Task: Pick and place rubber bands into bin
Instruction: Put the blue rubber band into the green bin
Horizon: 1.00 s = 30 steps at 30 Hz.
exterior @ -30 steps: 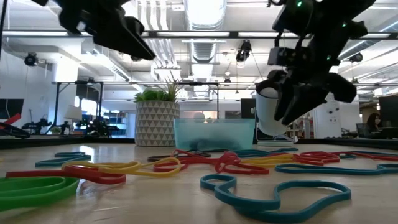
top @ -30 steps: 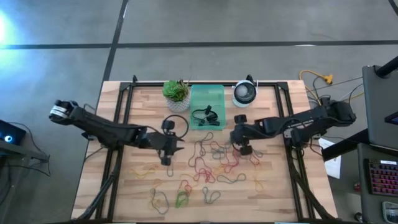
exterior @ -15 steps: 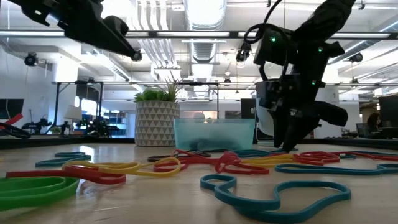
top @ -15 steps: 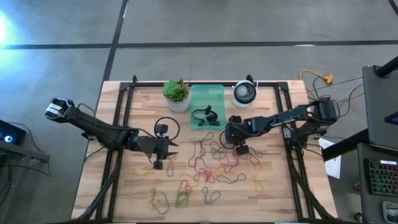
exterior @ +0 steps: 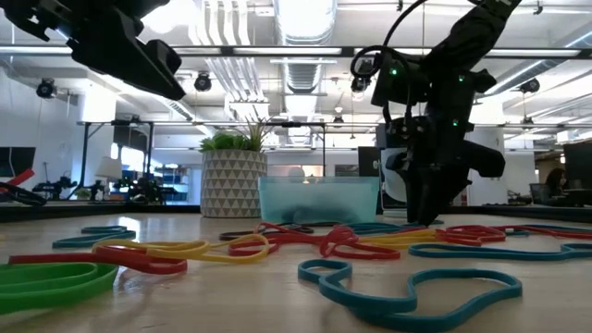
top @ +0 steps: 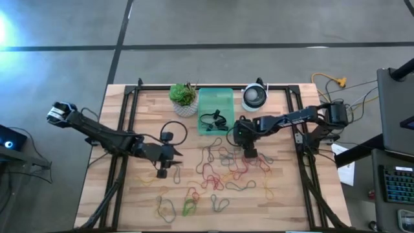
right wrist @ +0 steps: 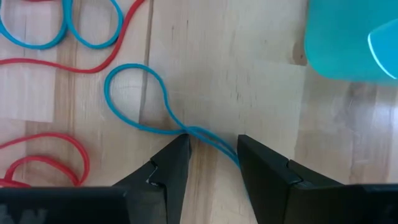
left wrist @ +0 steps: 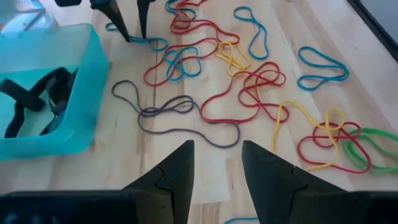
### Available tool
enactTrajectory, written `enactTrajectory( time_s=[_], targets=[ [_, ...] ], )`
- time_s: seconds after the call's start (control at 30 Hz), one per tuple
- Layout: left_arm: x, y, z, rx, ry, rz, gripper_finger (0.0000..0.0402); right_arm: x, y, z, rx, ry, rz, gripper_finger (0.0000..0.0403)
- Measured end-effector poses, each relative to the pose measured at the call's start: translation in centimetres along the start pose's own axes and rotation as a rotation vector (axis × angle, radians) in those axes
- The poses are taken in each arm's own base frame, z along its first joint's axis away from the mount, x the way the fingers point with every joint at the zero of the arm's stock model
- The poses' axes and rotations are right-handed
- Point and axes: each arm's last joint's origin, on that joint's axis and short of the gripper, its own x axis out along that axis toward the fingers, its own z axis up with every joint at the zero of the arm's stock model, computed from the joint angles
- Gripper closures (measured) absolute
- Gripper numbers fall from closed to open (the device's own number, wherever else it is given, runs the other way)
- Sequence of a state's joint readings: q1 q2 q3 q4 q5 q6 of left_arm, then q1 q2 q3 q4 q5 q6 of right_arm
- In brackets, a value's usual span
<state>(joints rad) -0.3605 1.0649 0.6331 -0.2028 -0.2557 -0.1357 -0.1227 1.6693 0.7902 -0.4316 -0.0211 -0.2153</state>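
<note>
1. The rubber bands (top: 223, 169) lie loose on the wooden counter (top: 139, 197), most in a tangle of red, blue and yellow loops at the centre, with green and yellow ones toward 6 o'clock in the high view.
2. One blue band (right wrist: 146, 109) lies flat on the wood straight under the right pincer (right wrist: 211, 149); in the right wrist view its crossing point sits just at the tip of one finger (right wrist: 171, 165).
3. The bin (top: 215, 111), a translucent mint-green tray, stands at 12 o'clock on the counter, with a black band (left wrist: 37, 99) already inside it.
4. The right pincer (top: 248, 153) is down at the counter at about 5 o'clock from the bin, at the upper edge of the tangle; its 2 fingers are parted with a gap between them, gripping nothing.
5. The left pincer (top: 173, 156) is raised above the counter at roughly 8 o'clock from the bin; its fingers (left wrist: 177, 177) are spread apart and empty, above a blue band (left wrist: 168, 115).
6. A white pot with a green plant (top: 184, 98) stands just at 9 o'clock of the bin, and a round white-and-dark device (top: 254, 98) at 3 o'clock of it.
</note>
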Motion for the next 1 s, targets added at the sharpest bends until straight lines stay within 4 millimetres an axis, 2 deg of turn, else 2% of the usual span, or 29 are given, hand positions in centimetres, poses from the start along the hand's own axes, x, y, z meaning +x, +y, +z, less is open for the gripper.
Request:
enactTrajectory(
  time_s=[0.17,0.43,0.57,0.77,1.0],
  targets=[
    [0.0,-0.2,-0.1,-0.010,0.012,-0.023,0.0281,0.5,0.0,-0.1,0.027,0.019,0.017,0.0281],
    [-0.1,-0.3,-0.2,-0.006,0.023,-0.030,0.0281,0.7,0.2,-0.2,0.034,0.032,0.055,0.0379],
    [-0.1,-0.3,-0.7,-0.018,0.072,-0.023,0.0281,0.3,0.2,-0.2,0.060,0.021,0.052,0.0393],
    [-0.1,-0.2,-1.0,-0.037,0.105,-0.017,0.0281,-1.7,0.7,-0.7,0.072,-0.004,0.047,0.0394],
    [-0.1,-0.2,-1.1,-0.032,0.113,-0.015,0.0281,-5.4,1.4,-0.2,0.058,-0.157,0.028,0.0395]
  ],
)
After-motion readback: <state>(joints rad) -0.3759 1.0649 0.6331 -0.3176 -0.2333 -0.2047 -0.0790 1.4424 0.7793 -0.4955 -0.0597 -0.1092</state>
